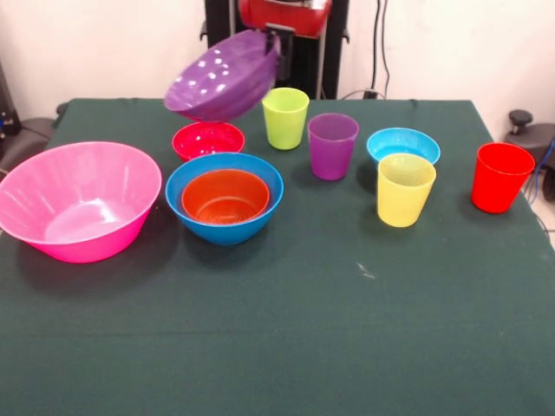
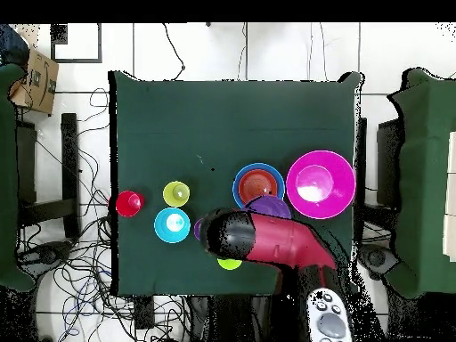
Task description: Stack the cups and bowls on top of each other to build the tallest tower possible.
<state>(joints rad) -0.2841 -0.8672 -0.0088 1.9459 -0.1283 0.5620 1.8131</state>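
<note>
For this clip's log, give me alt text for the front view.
A pincer holds a tilted purple bowl by its rim above a red bowl. An orange bowl sits in a blue bowl; four cups stand to the right.

A gripper (image 1: 279,54) holds a tilted purple bowl (image 1: 221,78) by its rim above a small red bowl (image 1: 208,139) on the green table (image 1: 286,329).
</note>
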